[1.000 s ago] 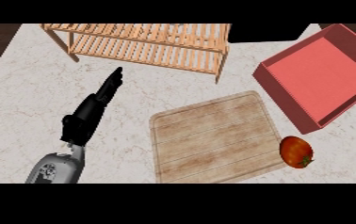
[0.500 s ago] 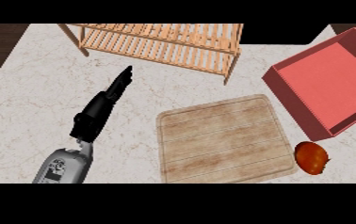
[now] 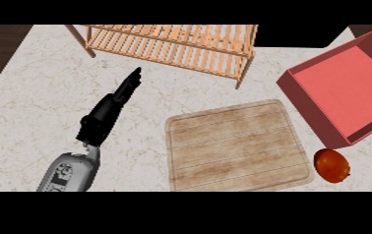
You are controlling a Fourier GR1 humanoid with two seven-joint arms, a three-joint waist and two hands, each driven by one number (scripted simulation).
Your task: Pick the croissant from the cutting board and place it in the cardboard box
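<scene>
A slatted wooden rack [image 3: 174, 46] of pale orange wood stands at the far side of the worktop [image 3: 44, 95]. It has two tiers of thin slats on slim legs. The worktop is pale, marbled stone with faint grey veining.

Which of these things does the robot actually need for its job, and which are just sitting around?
For the job:
croissant, not in view now
cutting board
red box
left robot hand, open

Just lying about:
wooden rack
</scene>
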